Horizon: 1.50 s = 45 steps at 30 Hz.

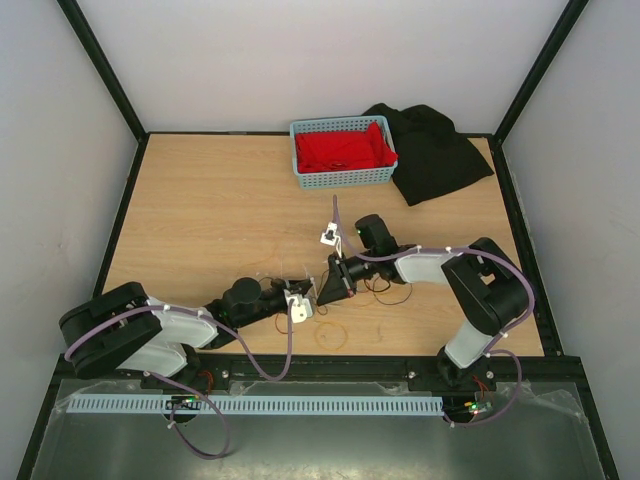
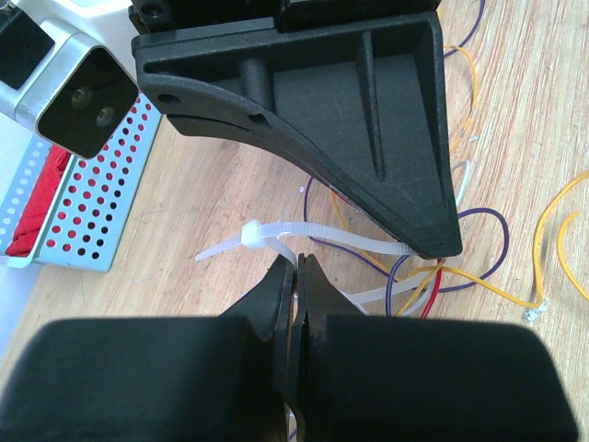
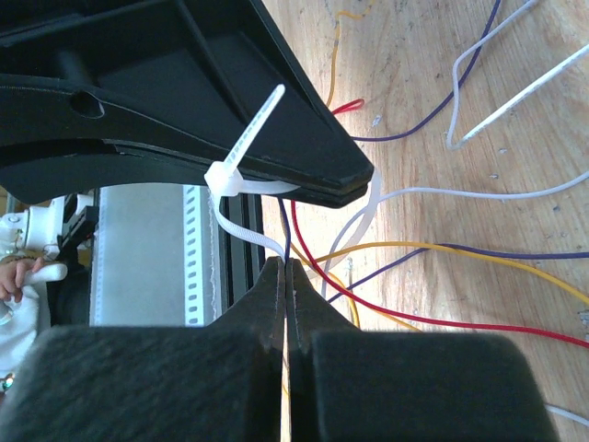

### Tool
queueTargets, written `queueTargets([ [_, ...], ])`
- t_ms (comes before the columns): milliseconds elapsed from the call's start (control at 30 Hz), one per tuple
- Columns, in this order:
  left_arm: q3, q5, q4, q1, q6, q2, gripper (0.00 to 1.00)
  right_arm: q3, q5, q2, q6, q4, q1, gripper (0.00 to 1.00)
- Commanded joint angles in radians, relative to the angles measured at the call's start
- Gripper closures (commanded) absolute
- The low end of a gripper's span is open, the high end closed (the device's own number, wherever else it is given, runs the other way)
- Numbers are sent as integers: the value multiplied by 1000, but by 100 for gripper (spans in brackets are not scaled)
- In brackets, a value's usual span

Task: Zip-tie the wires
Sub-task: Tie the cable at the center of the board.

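Note:
The whitish zip tie is looped round thin curly wires, purple, yellow, red and white. Its head shows in the right wrist view with the tail sticking up. My left gripper is shut on the strap just below the head. My right gripper is shut on another stretch of the strap, and a purple wire runs in beside it. In the top view both grippers, left and right, meet tip to tip at the table's middle front, with the wires spread to their right.
A blue basket with red cloth stands at the back, next to a black cloth. The small white object behind the grippers is my right wrist camera. A brown loop lies near the front edge, where a white perforated strip runs.

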Motion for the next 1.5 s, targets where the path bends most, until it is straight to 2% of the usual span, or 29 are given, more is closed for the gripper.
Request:
queueTargets([
  [0, 20, 9, 35, -10, 5, -5, 100, 32, -9, 4, -21, -16, -6, 100],
  [567, 19, -3, 35, -36, 18, 27, 100, 63, 1, 15, -14, -36, -8, 100],
  [1167, 28, -38, 35, -38, -47, 31, 100, 54, -3, 18, -24, -60, -15, 100],
  [1300, 33, -40, 35, -37, -63, 37, 100, 36, 1, 12, -31, -63, -14, 93],
  [1467, 41, -48, 33, -35, -89, 55, 100, 20, 18, 1, -48, -77, -15, 90],
])
